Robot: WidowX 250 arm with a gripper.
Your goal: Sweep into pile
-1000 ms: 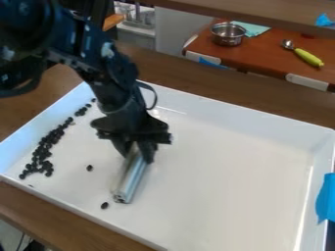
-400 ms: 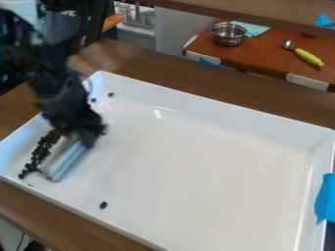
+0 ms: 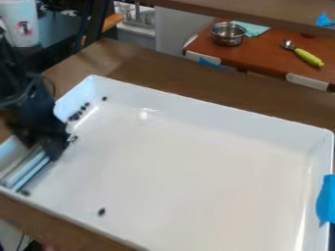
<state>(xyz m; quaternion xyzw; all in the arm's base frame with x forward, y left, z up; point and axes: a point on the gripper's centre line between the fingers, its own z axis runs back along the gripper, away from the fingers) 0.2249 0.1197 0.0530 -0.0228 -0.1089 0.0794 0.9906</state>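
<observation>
At the tray's [image 3: 209,115] left edge, we're likely mid-sweep, tool [image 3: 50,149] closed on the sweeper [image 3: 27,171]; next, fetch the stray bean [image 3: 101,212].

One tray [image 3: 196,166], sweeper [image 3: 27,171], pot [image 3: 227,38] and scoop [image 3: 307,57] show, with several beans [image 3: 101,212].

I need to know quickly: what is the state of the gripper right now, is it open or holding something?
Gripper: closed, holding the silvery sweeping bar at the left side of the white tray.
</observation>
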